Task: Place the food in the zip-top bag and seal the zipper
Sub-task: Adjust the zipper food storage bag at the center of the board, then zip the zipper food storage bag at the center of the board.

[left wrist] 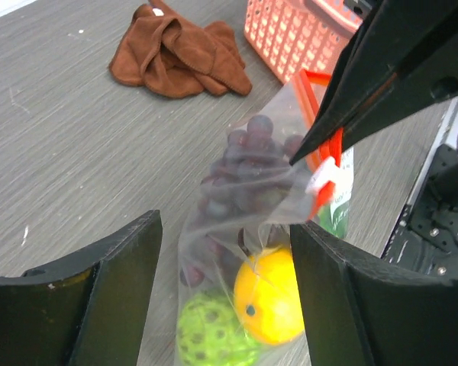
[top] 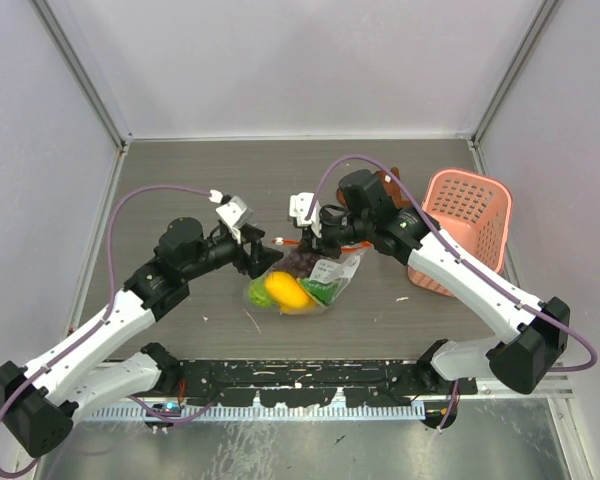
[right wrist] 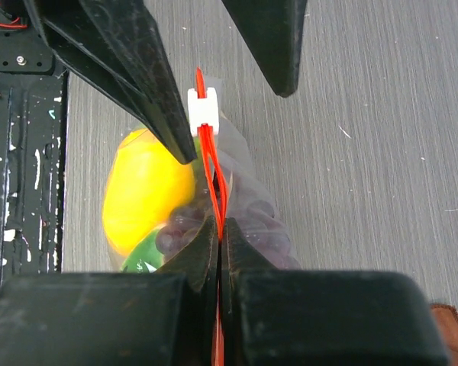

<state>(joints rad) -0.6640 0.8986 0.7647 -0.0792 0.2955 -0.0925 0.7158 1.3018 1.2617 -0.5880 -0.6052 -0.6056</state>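
The clear zip-top bag (top: 305,280) lies mid-table with the food inside: a yellow-orange fruit (left wrist: 271,293), a bumpy lime-green ball (left wrist: 210,332) and dark purple grapes (left wrist: 240,164). My right gripper (right wrist: 220,229) is shut on the orange-red zipper (right wrist: 212,164), holding that edge up. The zipper's white tip (right wrist: 202,107) sticks out beyond the jaws. My left gripper (left wrist: 225,229) is open and straddles the bag's end without pinching it. Its fingers (right wrist: 130,69) flank the white tip in the right wrist view.
A pink lattice basket (top: 470,225) stands to the right, behind the right arm. A brown cloth (left wrist: 175,53) lies crumpled beside it. The black base rail (top: 300,380) runs along the near edge, and walls close off the left, right and back.
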